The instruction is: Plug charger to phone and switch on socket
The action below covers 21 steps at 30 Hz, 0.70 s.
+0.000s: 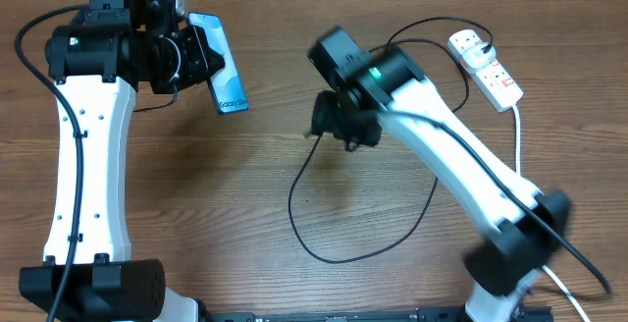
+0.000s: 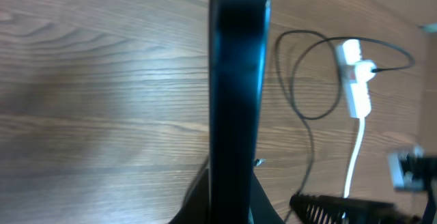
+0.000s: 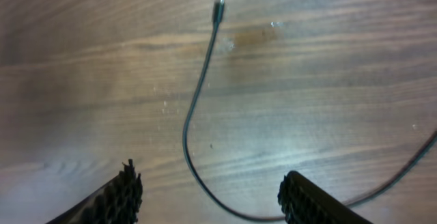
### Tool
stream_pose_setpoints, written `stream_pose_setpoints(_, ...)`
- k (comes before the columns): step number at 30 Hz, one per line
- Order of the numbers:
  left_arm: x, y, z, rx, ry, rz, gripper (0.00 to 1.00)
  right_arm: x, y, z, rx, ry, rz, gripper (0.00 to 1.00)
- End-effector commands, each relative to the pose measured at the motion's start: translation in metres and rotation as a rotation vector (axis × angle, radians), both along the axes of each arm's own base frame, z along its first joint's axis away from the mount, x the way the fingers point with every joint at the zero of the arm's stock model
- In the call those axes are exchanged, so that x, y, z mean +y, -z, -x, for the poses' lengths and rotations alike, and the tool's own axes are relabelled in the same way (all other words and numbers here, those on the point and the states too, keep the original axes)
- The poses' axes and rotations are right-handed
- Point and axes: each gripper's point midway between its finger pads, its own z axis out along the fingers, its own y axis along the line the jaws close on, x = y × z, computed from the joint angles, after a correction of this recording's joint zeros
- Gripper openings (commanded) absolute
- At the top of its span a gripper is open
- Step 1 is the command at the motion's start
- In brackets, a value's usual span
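The thin black charger cable (image 3: 194, 108) lies loose on the wooden table (image 3: 341, 80), with its small plug tip (image 3: 218, 9) on open wood ahead of my right fingers (image 3: 116, 200), which are spread apart. My left fingers (image 1: 199, 59) clamp the slim blue-screened phone (image 1: 226, 72) on edge, and the white oblong power strip (image 1: 486, 67) lies well apart near the far right edge

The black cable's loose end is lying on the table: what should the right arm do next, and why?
Probably lower the right gripper and close on the charger near its plug tip: its jaws stand open above it, nothing held, while the left gripper holds the phone.
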Motion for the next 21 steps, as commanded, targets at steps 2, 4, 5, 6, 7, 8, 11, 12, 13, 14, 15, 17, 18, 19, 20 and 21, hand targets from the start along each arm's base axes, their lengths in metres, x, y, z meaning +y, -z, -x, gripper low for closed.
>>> stream_pose_setpoints(2, 0.010, -0.001, 0.002, 0.000, -0.039, -0.053, 0.04, 0.014, -0.010, -0.041, -0.028, 0.004, -0.011, 0.65)
stream_pose_setpoints(4, 0.010, -0.001, 0.002, 0.002, -0.039, -0.053, 0.04, 0.019, 0.001, -0.053, -0.013, 0.009, -0.003, 0.65)
stream_pose_setpoints(5, 0.010, 0.000, 0.002, 0.002, -0.039, -0.053, 0.04, 0.021, 0.012, -0.057, 0.003, 0.013, 0.008, 0.65)
stream_pose_setpoints(6, 0.010, 0.000, 0.002, 0.003, -0.039, -0.053, 0.04, 0.022, 0.020, -0.060, 0.013, 0.020, 0.015, 0.64)
stream_pose_setpoints(7, 0.010, 0.000, 0.003, 0.006, -0.039, -0.053, 0.04, 0.023, 0.034, -0.062, 0.035, 0.038, 0.031, 0.61)
stream_pose_setpoints(8, 0.010, 0.000, 0.004, 0.010, -0.038, -0.053, 0.04, 0.022, 0.046, -0.063, 0.054, 0.068, 0.053, 0.57)
stream_pose_setpoints(11, 0.010, 0.002, 0.007, 0.027, -0.038, -0.054, 0.04, 0.021, 0.075, -0.064, 0.102, 0.131, 0.102, 0.51)
stream_pose_setpoints(12, 0.010, 0.003, 0.008, 0.032, -0.037, -0.054, 0.04, 0.022, 0.084, -0.063, 0.119, 0.151, 0.114, 0.50)
stream_pose_setpoints(13, 0.010, 0.003, 0.009, 0.034, -0.034, -0.055, 0.04, 0.023, 0.092, -0.061, 0.132, 0.167, 0.124, 0.51)
stream_pose_setpoints(14, 0.010, 0.004, 0.009, 0.037, -0.034, -0.055, 0.04, 0.023, 0.101, -0.060, 0.146, 0.192, 0.142, 0.50)
stream_pose_setpoints(15, 0.010, 0.004, 0.010, 0.038, -0.034, -0.055, 0.04, 0.022, 0.107, -0.059, 0.150, 0.207, 0.159, 0.51)
stream_pose_setpoints(17, 0.010, 0.004, 0.010, 0.039, -0.034, -0.055, 0.04, 0.020, 0.118, -0.057, 0.160, 0.213, 0.188, 0.53)
stream_pose_setpoints(18, 0.010, 0.004, 0.010, 0.039, -0.034, -0.055, 0.04, 0.020, 0.125, -0.055, 0.172, 0.212, 0.196, 0.57)
stream_pose_setpoints(19, 0.010, 0.004, 0.010, 0.039, -0.034, -0.055, 0.04, 0.020, 0.130, -0.054, 0.181, 0.212, 0.198, 0.58)
stream_pose_setpoints(20, 0.010, 0.004, 0.010, 0.039, -0.034, -0.055, 0.04, 0.021, 0.137, -0.053, 0.190, 0.210, 0.196, 0.58)
stream_pose_setpoints(21, 0.010, 0.004, 0.010, 0.038, -0.034, -0.055, 0.04, 0.021, 0.142, -0.053, 0.196, 0.212, 0.191, 0.57)
